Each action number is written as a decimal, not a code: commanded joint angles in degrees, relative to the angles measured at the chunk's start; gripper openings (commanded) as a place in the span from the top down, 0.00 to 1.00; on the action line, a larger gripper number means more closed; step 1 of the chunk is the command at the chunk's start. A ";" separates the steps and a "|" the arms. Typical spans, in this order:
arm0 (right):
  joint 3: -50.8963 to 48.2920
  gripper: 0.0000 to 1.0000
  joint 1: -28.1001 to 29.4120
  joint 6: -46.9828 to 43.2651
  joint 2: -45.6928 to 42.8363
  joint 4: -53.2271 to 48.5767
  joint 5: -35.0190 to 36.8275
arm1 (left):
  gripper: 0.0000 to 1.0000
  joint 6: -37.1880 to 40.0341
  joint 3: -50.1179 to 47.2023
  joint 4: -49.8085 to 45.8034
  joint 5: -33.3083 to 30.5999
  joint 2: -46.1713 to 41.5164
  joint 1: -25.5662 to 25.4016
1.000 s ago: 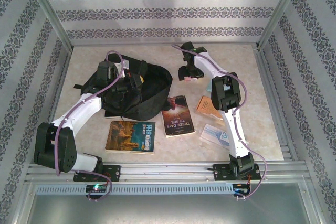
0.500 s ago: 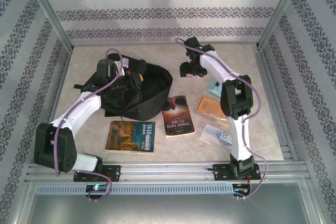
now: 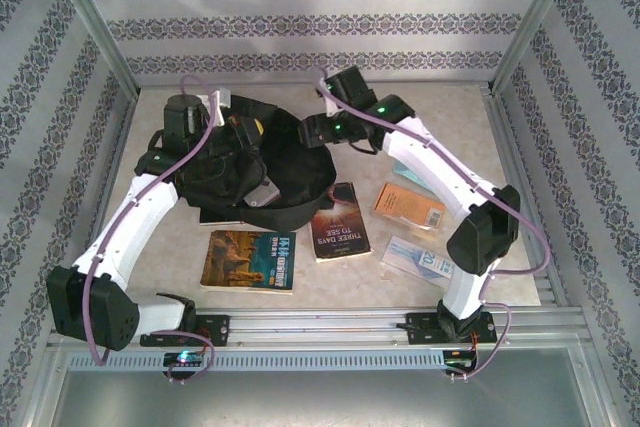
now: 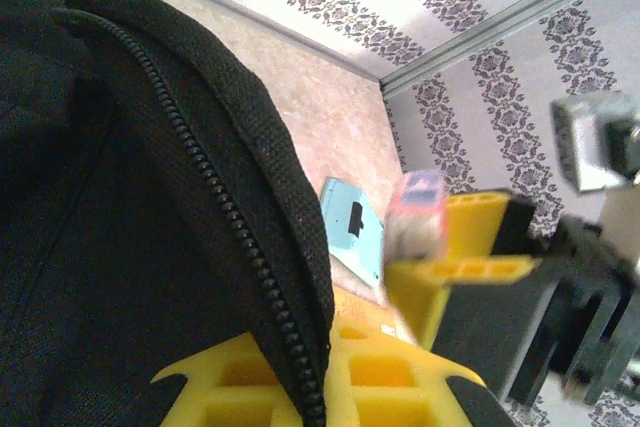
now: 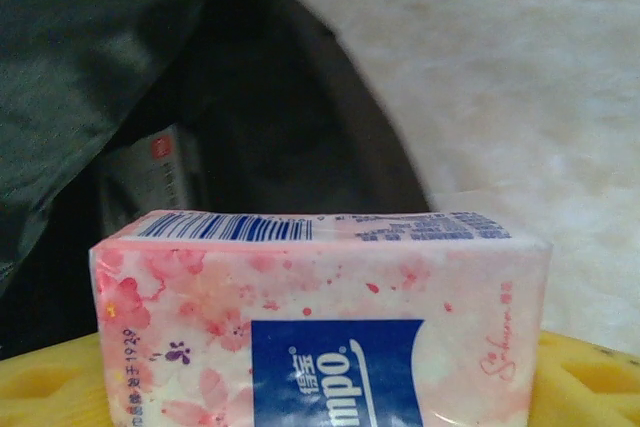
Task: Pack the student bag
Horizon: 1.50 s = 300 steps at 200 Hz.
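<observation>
The left arm [image 3: 140, 212] runs from its near-left base, elbow low, up and away to the far-left rim of the bag [image 3: 290, 162]. The right arm [image 3: 440, 172] bends at a raised elbow on the right and leans left across the counter [image 3: 460, 117], with its wrist at the bag's mouth. The bag lies left of centre on the counter, its mouth gaping toward the right arm.

A dark book [image 3: 338, 220] just beside the bag's near edge reads "THREE DAYS TO SEE". The pink flowered tissue pack [image 5: 320, 317] has a blue panel with the white letters "mpo", a barcode along its top edge and "1929" down one side.

The left jaws are together, their yellow fingers [image 4: 370, 377] clamped on the bag's zip edge [image 4: 250, 267]. The right jaws stand wide, with yellow pads [image 5: 590, 377] gripping the tissue pack at both ends and holding it at the bag's opening. Inside the bag lies a pale thing with a red mark [image 5: 150, 172], perhaps a book; the view is too dark to tell.
</observation>
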 commanded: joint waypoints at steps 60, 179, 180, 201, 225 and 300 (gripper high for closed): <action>3.64 0.22 6.87 1.81 5.88 -1.65 0.04 | 1.00 -6.73 10.31 5.95 1.89 -0.97 0.37; 23.99 0.02 7.05 14.56 21.31 0.40 -18.21 | 1.00 -25.43 4.01 28.37 8.49 0.49 1.04; 23.94 0.02 7.04 14.61 21.29 0.46 -18.18 | 1.00 -25.39 4.01 28.32 8.49 0.46 1.11; 22.94 0.02 6.79 13.60 20.05 0.76 -18.09 | 1.00 -23.40 3.87 25.91 7.84 -0.24 1.99; 18.96 0.03 6.63 10.56 15.77 2.65 -16.98 | 1.00 -17.78 3.88 19.02 4.73 -1.43 3.00; -5.22 0.07 3.21 9.02 -5.20 15.08 -15.22 | 1.00 -7.98 5.54 3.04 -12.03 -2.16 6.02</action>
